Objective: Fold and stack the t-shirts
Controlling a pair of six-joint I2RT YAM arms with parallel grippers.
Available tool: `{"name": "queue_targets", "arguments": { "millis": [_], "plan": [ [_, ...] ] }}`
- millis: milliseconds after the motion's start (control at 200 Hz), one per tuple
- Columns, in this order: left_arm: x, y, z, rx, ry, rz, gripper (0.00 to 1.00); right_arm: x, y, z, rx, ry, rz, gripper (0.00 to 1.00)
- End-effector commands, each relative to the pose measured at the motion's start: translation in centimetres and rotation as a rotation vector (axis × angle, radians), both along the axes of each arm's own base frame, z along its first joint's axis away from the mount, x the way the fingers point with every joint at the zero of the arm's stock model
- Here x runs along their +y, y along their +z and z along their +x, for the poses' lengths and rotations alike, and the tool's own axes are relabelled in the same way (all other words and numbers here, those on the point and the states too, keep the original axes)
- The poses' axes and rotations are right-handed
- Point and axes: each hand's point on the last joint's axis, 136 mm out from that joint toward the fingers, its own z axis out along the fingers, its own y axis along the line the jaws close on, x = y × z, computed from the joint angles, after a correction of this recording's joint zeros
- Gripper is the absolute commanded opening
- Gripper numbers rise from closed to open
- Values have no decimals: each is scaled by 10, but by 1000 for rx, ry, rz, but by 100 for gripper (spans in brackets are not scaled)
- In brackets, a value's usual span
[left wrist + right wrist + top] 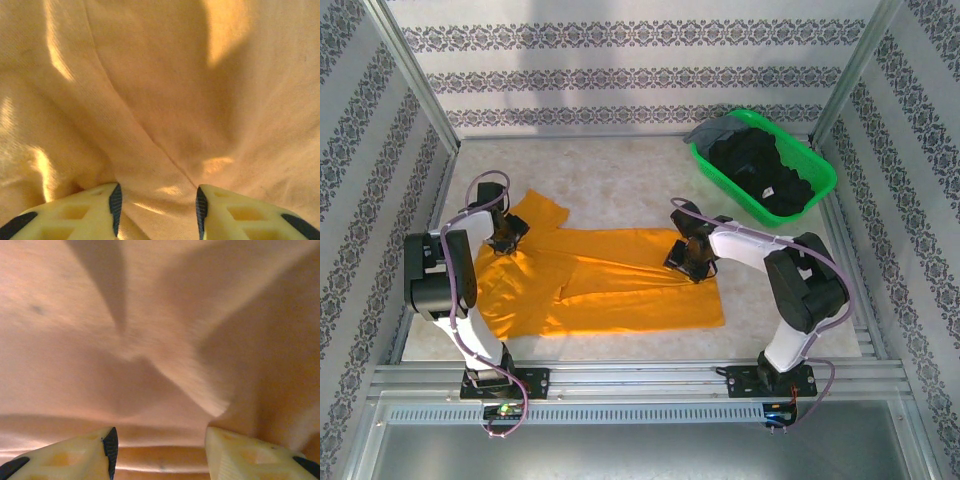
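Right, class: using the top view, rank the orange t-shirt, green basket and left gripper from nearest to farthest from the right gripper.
1. orange t-shirt, directly beneath the right gripper.
2. green basket, back right.
3. left gripper, far left.

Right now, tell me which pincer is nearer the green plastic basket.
Right. The right pincer is on the orange-yellow cloth t-shirt's right end, near the green plastic basket; the left pincer is at its left end, farther away.

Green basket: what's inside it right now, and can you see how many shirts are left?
Inside the green basket lies a heap of black cloth, with dark grey cloth draped over its far rim. The pieces overlap, so their count and the basket's floor are hidden.
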Motion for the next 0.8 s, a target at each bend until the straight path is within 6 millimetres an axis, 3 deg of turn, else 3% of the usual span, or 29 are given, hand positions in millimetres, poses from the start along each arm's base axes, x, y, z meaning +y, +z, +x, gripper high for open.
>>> {"name": "queue_targets", "arguments": {
  "millis": [0, 160, 340, 580, 794],
  "plan": [
    [7, 31, 17, -58, -31, 55, 47, -12, 20, 9, -49, -20, -54, 53],
    [6, 55, 61, -151, -63, 71, 47, 4, 57, 53, -229, 105, 7, 56],
    [16, 48, 97, -140, -112, 158, 46, 6, 79, 76, -293, 176, 34, 56],
    [27, 35, 139, -144, -173, 291, 52, -6, 97, 77, -336, 165, 55, 56],
    [15, 8, 156, -54, -262, 369, 59, -29, 96, 68, -325, 112, 62, 56]
  ]
}}
